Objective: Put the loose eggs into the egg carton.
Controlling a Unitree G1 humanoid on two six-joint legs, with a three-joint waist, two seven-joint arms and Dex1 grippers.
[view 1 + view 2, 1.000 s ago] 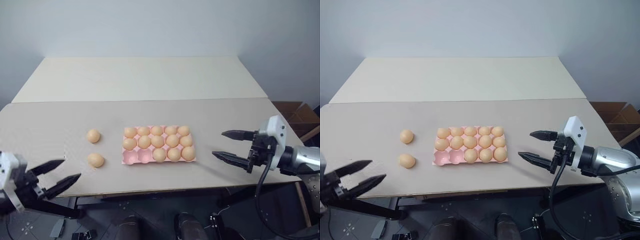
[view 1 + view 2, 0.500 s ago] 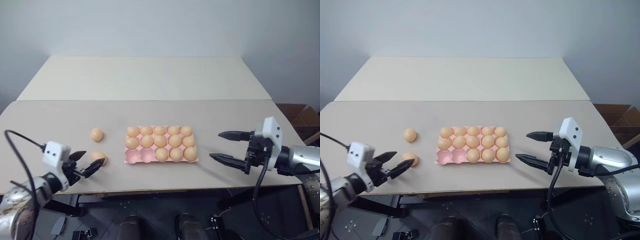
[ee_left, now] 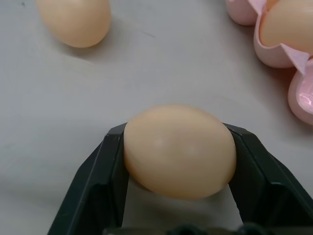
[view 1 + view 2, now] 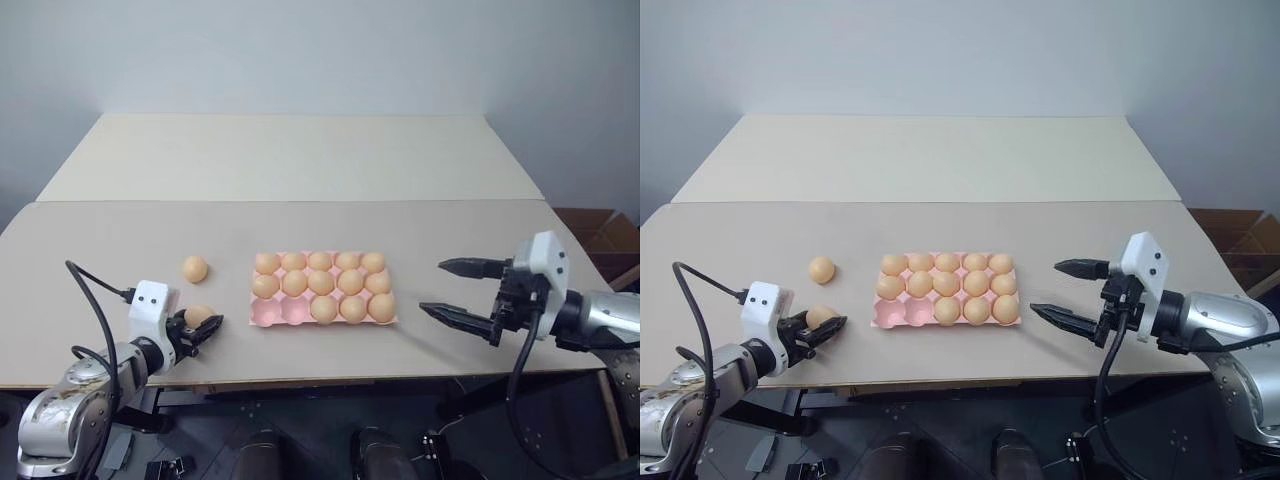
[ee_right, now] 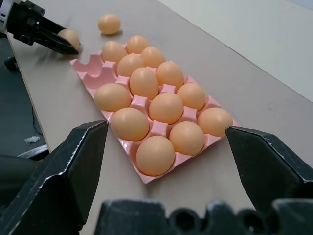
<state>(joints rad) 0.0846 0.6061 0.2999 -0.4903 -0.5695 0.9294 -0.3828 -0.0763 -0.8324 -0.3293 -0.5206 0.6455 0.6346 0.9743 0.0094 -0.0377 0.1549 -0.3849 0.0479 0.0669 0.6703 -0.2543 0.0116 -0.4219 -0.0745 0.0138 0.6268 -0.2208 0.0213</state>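
Left claw (image 3: pixel 178 205) pinched narrow, right claw (image 4: pixel 455 290) spread wide

Silver cylindrical forearms, white wrist housings, black cables; left gripper (image 4: pixel 200 325) and right gripper (image 4: pixel 455 290) carry tapered black fingers.

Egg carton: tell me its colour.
The egg carton is plain pink, with no pattern; the right wrist view shows it best.

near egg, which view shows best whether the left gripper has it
Left wrist view: near egg sits between both fingers, touching each. Eye views show it small, partly hidden by the left gripper; right wrist view, tiny.
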